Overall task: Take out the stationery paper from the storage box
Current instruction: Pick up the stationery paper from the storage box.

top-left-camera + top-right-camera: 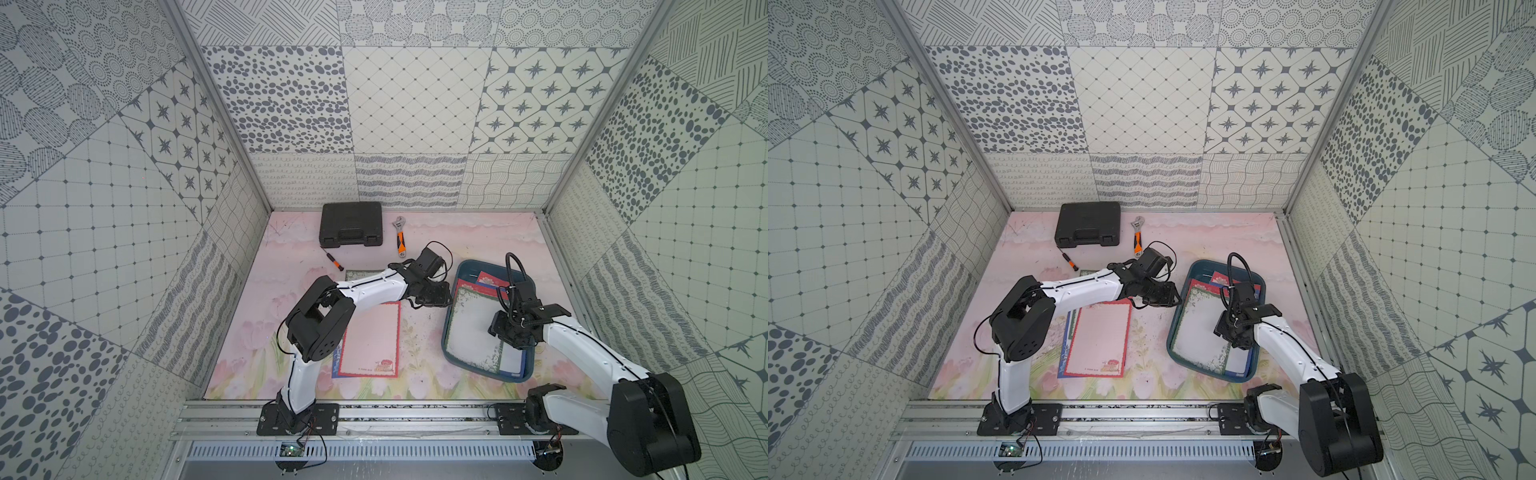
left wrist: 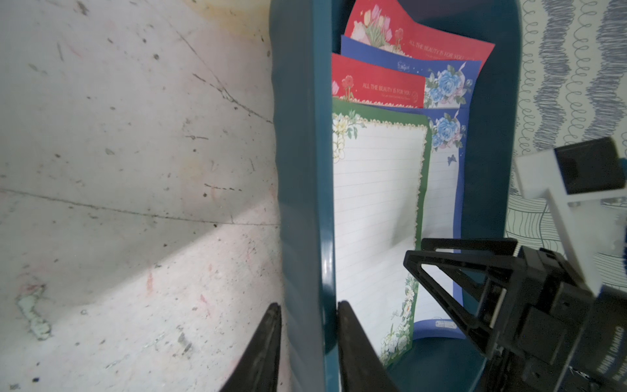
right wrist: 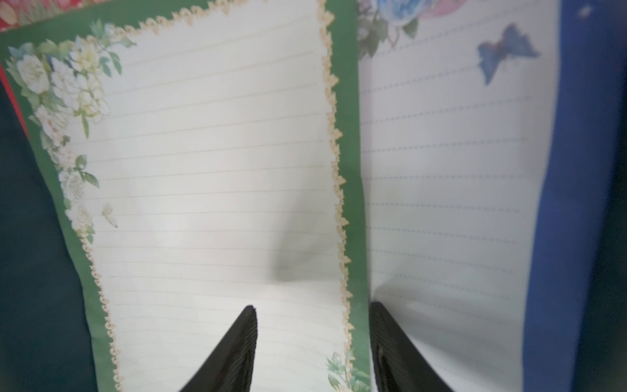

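The storage box [image 1: 478,370], a shallow dark teal tray with rounded corners and low walls, is set on the pink floral table [image 1: 419,345] at the robot's right. The stationery paper [image 1: 473,328] is stacked loosely inside it. Uppermost is a green-bordered sheet [image 3: 210,190], white and ruled, trimmed with a cream scalloped line and white roses at its corners. A blue-bordered sheet [image 3: 448,190] with blue roses and a butterfly is exposed beside and under it. Two red sheets [image 2: 376,81] with printed flowers are fanned out at the far end. More sheets are laid outside the box, a red-edged pink sheet [image 1: 370,340] on top of them. The box's wall is straddled by the left gripper [image 2: 309,305]. The right gripper [image 3: 312,307] is spread, and the green sheet's edge is straddled by its fingertips.
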Controlling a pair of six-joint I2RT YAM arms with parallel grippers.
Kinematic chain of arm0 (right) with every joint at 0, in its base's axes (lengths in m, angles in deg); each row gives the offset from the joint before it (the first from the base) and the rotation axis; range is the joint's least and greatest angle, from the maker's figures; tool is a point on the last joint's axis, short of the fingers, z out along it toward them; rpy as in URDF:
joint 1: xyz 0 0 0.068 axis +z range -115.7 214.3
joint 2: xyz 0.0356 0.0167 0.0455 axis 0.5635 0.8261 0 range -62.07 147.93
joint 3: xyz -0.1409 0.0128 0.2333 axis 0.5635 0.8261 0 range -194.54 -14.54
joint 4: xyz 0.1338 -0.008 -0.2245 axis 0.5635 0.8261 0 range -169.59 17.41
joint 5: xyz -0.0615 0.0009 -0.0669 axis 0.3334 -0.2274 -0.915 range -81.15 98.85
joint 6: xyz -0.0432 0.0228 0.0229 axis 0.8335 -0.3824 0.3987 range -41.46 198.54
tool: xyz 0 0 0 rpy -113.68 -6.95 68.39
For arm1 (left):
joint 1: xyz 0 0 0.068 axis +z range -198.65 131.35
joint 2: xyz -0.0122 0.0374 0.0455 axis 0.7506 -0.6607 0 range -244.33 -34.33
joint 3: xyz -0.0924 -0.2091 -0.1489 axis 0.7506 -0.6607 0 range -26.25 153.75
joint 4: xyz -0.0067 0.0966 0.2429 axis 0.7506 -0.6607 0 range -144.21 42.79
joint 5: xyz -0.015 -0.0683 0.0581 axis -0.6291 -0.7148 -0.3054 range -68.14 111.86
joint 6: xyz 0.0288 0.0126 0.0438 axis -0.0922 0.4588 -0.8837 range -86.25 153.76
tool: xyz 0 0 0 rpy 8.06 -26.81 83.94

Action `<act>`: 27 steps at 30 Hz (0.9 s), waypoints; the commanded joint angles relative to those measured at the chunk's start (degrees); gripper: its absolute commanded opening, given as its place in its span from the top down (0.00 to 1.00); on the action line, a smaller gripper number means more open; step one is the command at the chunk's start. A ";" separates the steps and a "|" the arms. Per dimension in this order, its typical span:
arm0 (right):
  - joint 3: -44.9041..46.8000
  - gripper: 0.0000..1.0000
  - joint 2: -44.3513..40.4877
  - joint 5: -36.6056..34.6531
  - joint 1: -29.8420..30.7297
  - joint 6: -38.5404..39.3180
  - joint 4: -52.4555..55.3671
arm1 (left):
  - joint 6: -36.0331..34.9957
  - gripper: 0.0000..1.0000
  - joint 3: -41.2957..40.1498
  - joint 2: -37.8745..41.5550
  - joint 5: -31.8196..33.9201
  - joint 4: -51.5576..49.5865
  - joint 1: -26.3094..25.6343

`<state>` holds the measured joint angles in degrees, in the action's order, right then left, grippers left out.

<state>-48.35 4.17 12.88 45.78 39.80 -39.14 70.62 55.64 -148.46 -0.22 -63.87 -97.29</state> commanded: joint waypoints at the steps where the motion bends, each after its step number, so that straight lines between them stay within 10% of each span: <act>1: -0.67 0.46 -0.58 0.97 -0.26 0.16 -1.12 | -0.20 0.70 0.47 -0.66 0.11 -1.25 -0.47; 27: 0.20 0.61 -5.54 9.66 -0.19 -2.54 -6.14 | -0.16 0.73 1.79 -2.86 -1.20 -2.44 -0.84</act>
<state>-48.32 0.01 20.55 45.78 38.36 -42.24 70.84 56.86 -150.82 -1.38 -64.11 -97.83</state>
